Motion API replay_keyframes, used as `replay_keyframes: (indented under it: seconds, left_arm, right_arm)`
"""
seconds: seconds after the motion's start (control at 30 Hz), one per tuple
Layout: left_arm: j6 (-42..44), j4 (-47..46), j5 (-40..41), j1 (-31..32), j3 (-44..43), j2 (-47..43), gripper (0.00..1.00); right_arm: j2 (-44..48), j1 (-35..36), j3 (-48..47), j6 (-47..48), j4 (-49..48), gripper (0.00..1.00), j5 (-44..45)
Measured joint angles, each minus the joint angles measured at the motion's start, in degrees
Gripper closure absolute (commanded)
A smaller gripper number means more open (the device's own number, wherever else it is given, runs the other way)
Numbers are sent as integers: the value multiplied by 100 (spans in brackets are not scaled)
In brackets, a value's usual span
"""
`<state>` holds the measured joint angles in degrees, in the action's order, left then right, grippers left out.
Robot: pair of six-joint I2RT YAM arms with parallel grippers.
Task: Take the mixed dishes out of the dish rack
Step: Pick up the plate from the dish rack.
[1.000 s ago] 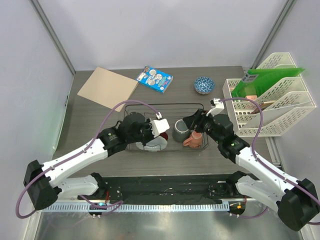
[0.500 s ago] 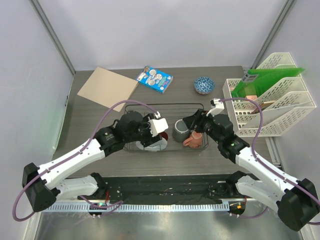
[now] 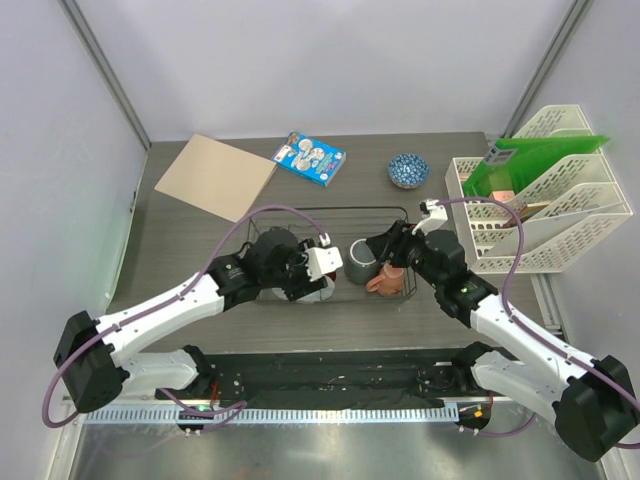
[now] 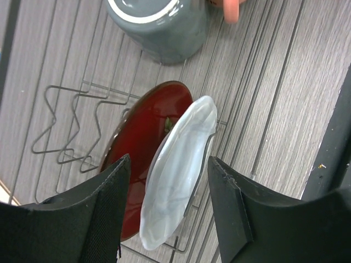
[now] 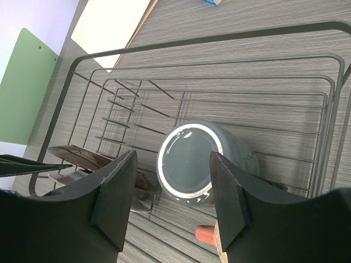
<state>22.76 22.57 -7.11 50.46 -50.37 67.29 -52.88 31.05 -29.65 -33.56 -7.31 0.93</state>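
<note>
**Both hands poised over the rack: plates on the left, grey mug on the right**

We judge the unloading to be partly done. The small blue-and-white bowl (image 3: 408, 170) sits on the worktop (image 3: 170, 240) beyond the black wire dish rack (image 3: 330, 210), well apart from it. The other dishes are inside the rack.

Our left hand (image 4: 167, 164) is over the left part of the rack with its fingers spread and gripping nothing. In the left wrist view the red plate (image 4: 140, 142) stands on edge between them. A whitish plate (image 4: 178, 175) leans against the red plate's right face. We see a gap between the whitish plate and the finger on that side. On the other side the finger overlaps the red plate in the view, so we cannot tell whether they touch.

Our right hand (image 5: 173, 159) is also parted and empty. It hangs above the dark grey mug (image 5: 192, 161), which stands mouth down on the rack floor. The pinkish-brown mug (image 3: 385, 280) lies just beside the grey one, at the rack's near right corner.

The step in hand looks like the approach to a grasp, the plates on the left and the grey mug on the right. For the left, the next move calls for lowering until the fingers sit either side of a rim, then closing. We would need to settle first whether to take one plate or the leaning pair, since a pinch on only one could tip the other. The lift should go straight up out of the slots. For the right, the fingers need to span the mug's body without nudging the pink mug.
</note>
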Motion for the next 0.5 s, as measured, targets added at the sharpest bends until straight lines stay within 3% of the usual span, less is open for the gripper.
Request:
replay_keyframes:
  seconds: [0.17,0.5]
  left_arm:
    - [-2,-210,44,-2,72,302,49]
    - [17,-450,280,-20,181,671,83]
  right_arm:
    - [20,0,31,0,0,39,0]
    - [306,0,98,24,17,39,96]
